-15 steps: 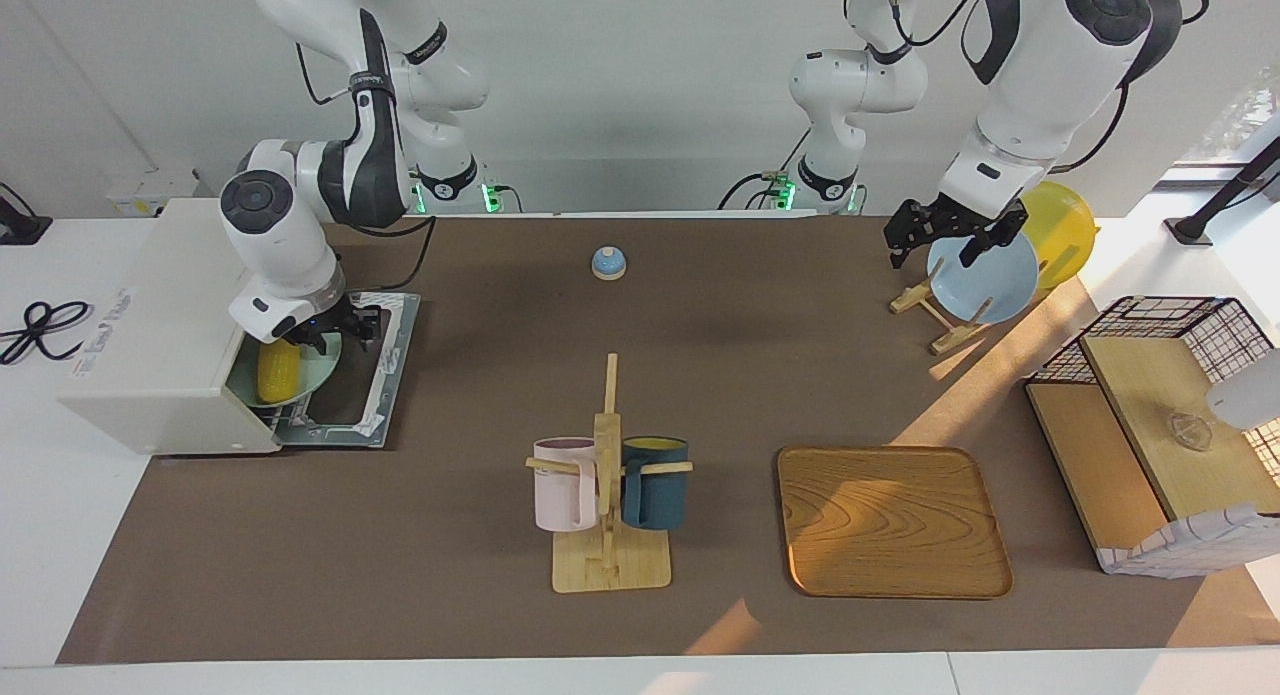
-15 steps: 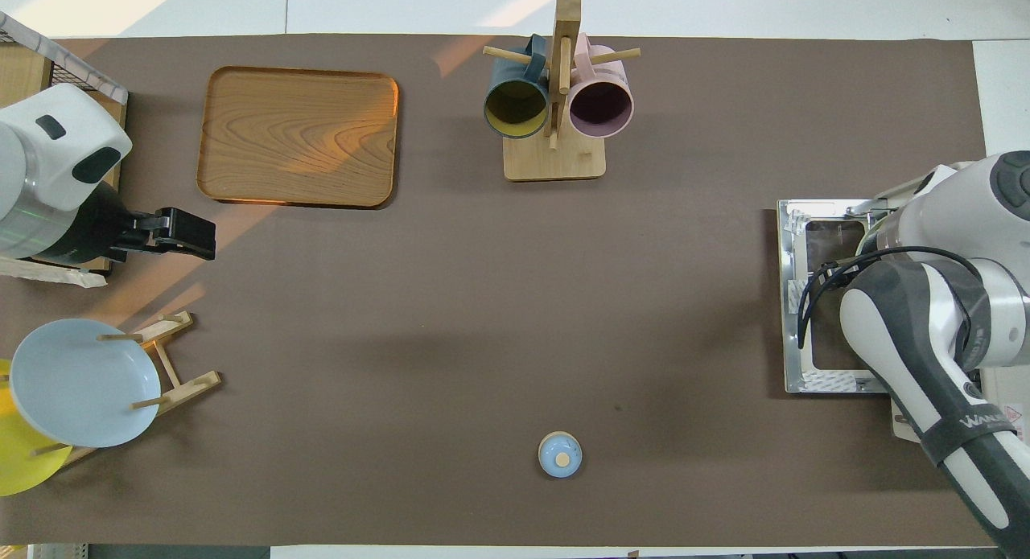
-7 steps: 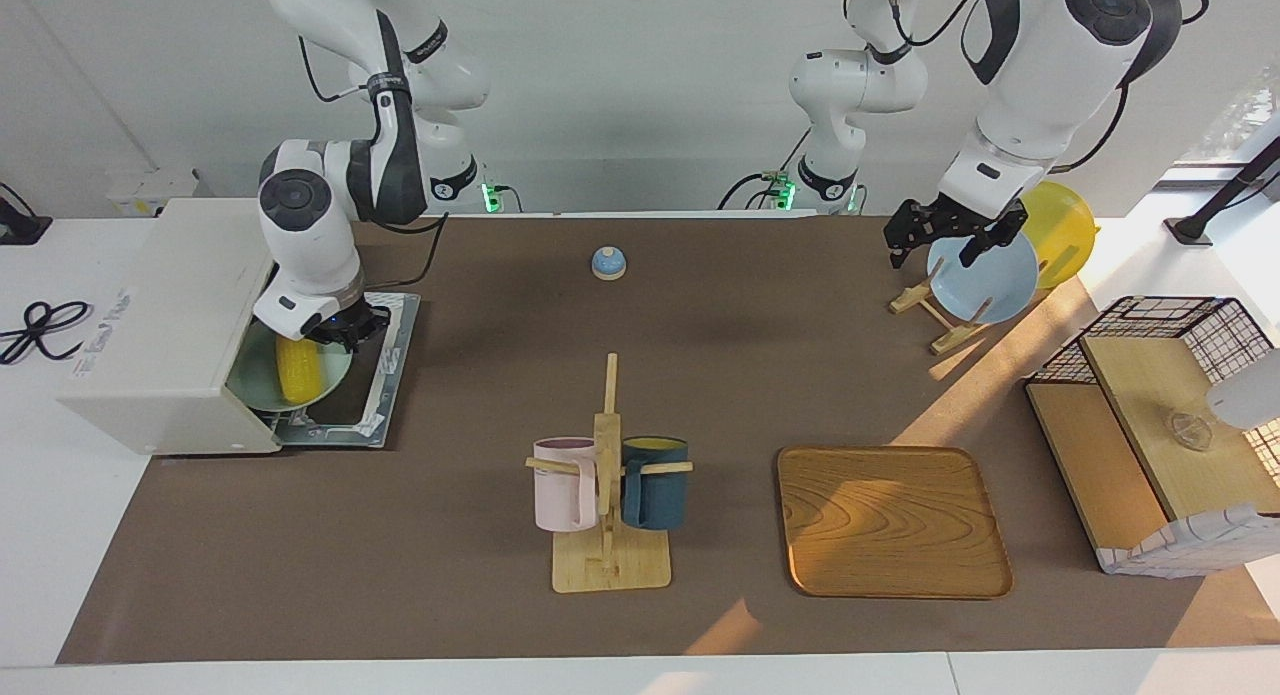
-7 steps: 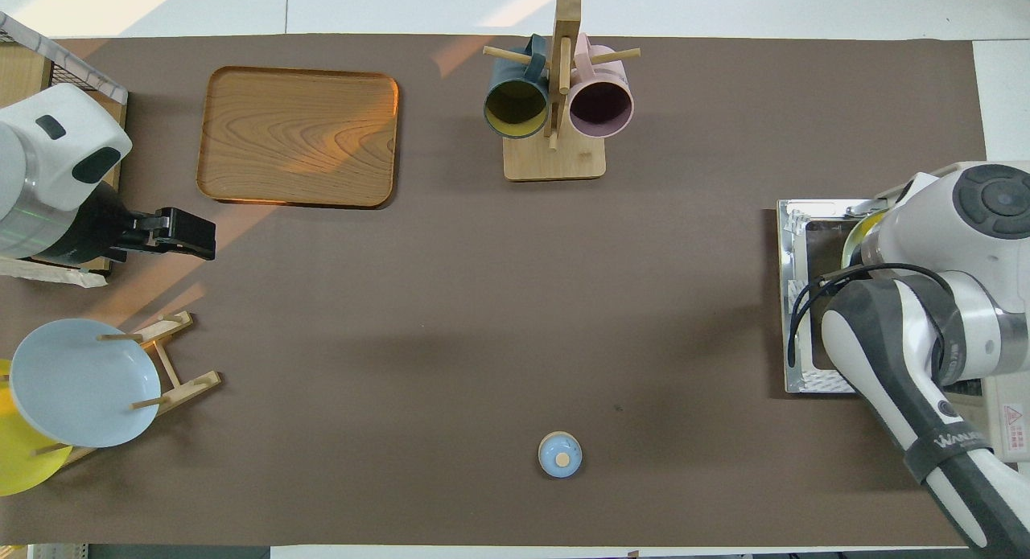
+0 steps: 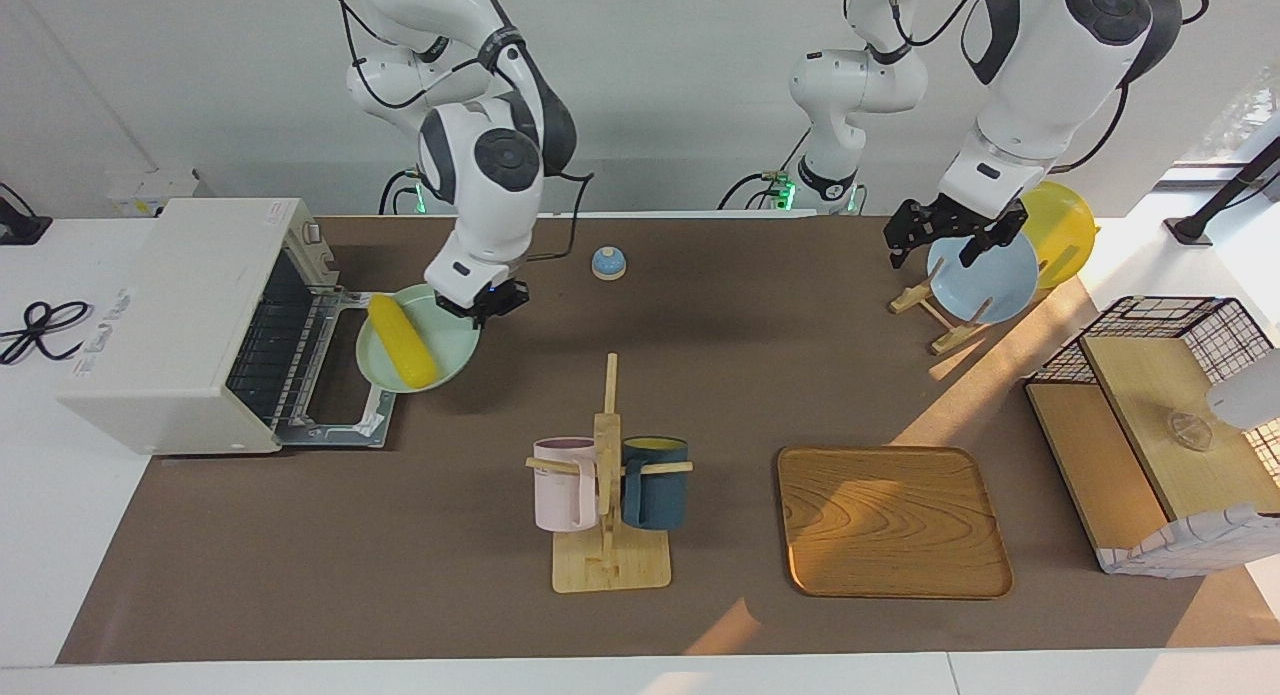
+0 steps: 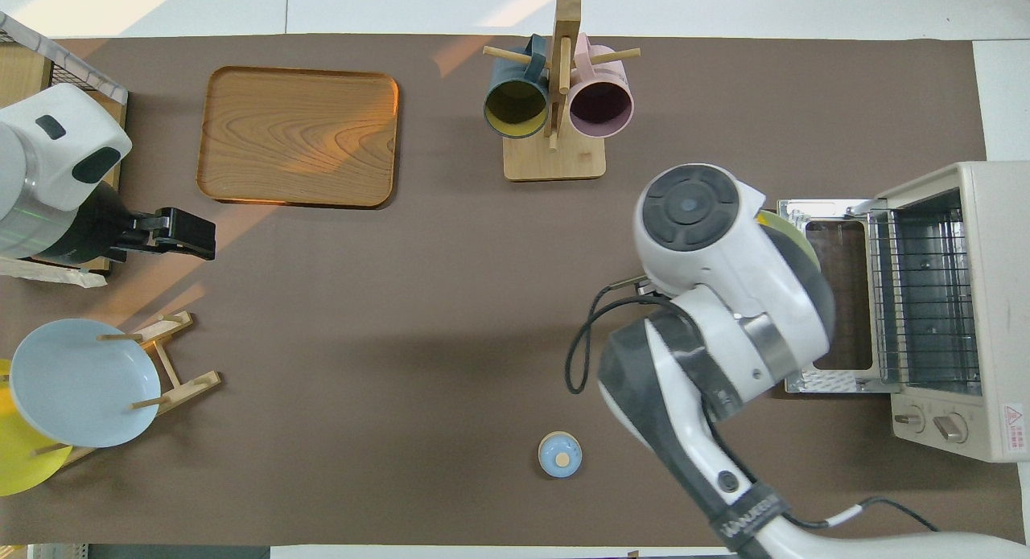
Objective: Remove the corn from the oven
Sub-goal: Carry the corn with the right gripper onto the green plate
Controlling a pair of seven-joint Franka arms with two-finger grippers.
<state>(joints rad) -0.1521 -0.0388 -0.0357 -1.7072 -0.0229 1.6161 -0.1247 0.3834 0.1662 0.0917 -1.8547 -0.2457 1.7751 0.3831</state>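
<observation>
Currently, right gripper (image 5: 484,306): clamped shut on the rim of a pale green plate (image 5: 445,360), which is held in the air just in front of the oven's open door.
Corn (image 5: 402,341): lies on the green plate, slantwise, just beside the right gripper on its oven side; it is outside the oven.
Oven (image 5: 180,320): seen at the right arm's end of the table, off-white; its drop-down door (image 5: 345,415) is folded flat onto the table and the wire rack (image 6: 925,289) is shown bare in the overhead view.
Plate vs door: the plate's oven-side edge overlaps the door's outer corner in the facing view; contact cannot be told.
Overhead note: the right gripper and most of the plate are hidden under the right arm's wrist; only a sliver of plate edge is seen.
Bell (image 5: 608,262): small blue one, on the table near the right gripper, toward the left arm's end from it.
Mug rack (image 5: 608,495): wooden, hung with a pink mug (image 5: 565,483) and a dark teal mug (image 5: 655,480); well apart from the right gripper and farther from the robots.
Wooden tray (image 5: 892,521): flat on the table, beside the mug rack toward the left arm's end.
Left gripper (image 5: 945,237): jaws spread wide, nothing held, waiting high beside a blue plate (image 5: 985,275) that stands in a wooden dish stand with a yellow plate (image 5: 1062,230).
Wire basket (image 5: 1160,345): at the left arm's end, next to a wooden shelf.
</observation>
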